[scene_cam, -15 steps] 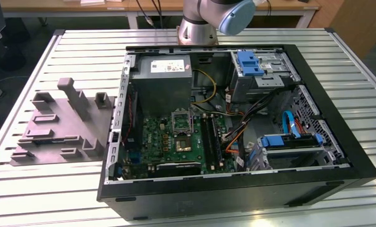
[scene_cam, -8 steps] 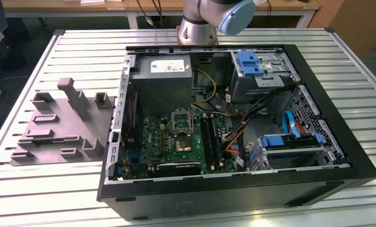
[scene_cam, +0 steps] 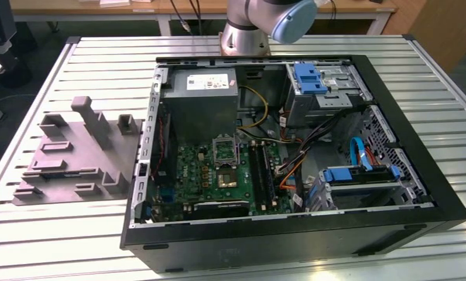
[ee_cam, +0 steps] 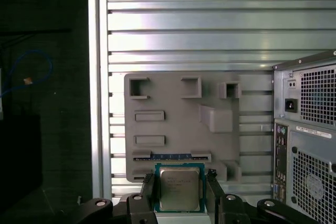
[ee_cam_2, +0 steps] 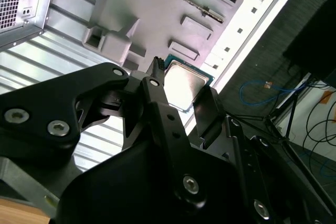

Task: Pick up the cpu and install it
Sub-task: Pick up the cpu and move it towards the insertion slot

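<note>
- The table (scene_cam: 61,234) is ribbed metal. In the first wrist view its pale side rail runs close beside the grey tray (ee_cam: 173,124), and past the rail is dark floor (ee_cam: 47,145).
- The tray lies flat on the slats next to the computer case (scene_cam: 295,246). In the exterior view the two look to be touching or nearly so (I cannot tell which). Bare slats lie open around the tray's other sides.
- The case lies on its side with the lid off and the motherboard (scene_cam: 217,175) facing up. The metal-framed socket (scene_cam: 224,151) sits just below the power supply (scene_cam: 202,99). Cables and drive cages crowd the half of the case toward the exterior view's right.
- The arm (scene_cam: 272,17) stands on the table behind the case and rises out of the frame.
- The gripper (ee_cam: 179,181) hangs well above the table and looks down on the tray. The case's rear panel is off to one side of it.
- The jaws are closed on the cpu (ee_cam: 179,191). One dark finger (ee_cam: 148,190) presses on each of two opposite edges (the other two edges are free).
- The cpu's silvery top faces the first wrist camera, with a green rim showing around it. In the second wrist view the cpu (ee_cam_2: 185,85) sits between the fingertips, in front of the tray's edge.
</note>
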Robot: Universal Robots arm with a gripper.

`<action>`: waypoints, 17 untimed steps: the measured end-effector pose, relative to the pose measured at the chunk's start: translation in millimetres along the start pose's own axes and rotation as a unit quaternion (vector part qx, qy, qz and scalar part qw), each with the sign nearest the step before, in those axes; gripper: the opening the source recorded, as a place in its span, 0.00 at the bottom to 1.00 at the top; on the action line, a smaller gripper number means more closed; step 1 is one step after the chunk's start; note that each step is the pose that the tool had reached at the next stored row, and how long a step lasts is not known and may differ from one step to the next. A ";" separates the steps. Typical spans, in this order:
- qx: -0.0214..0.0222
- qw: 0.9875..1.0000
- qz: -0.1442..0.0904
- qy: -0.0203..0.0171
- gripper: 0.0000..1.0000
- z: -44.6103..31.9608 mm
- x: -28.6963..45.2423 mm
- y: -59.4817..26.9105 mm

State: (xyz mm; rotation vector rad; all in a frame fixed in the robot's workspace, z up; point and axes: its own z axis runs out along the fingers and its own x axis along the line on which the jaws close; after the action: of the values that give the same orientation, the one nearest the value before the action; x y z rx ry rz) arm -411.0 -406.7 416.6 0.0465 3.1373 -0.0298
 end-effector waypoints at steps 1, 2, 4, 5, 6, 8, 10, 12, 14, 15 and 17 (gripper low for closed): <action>0.000 1.000 0.000 0.000 0.47 0.0 -1.9 0.0; 0.000 1.000 0.000 0.000 0.47 0.0 -4.1 0.1; 0.000 1.000 0.000 0.000 0.47 0.0 -8.9 0.2; 0.000 1.000 0.000 0.000 0.47 0.0 -11.2 0.3; 0.000 1.000 0.000 0.000 0.47 0.0 -13.0 0.4; 0.000 1.000 0.000 0.000 0.47 0.1 -16.2 0.5; 0.000 1.000 0.000 0.000 0.47 0.0 -20.0 0.6; 0.000 1.000 0.000 0.000 0.47 0.0 -24.0 0.7; 0.000 1.000 0.000 0.000 0.47 0.0 -28.3 0.8; 0.000 1.000 0.000 0.000 0.47 0.1 -30.2 0.9; 0.000 1.000 0.000 0.000 0.47 0.1 -34.5 1.0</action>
State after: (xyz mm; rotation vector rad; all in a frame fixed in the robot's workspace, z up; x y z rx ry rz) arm -376.5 -406.7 416.6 0.0465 3.1373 -0.0298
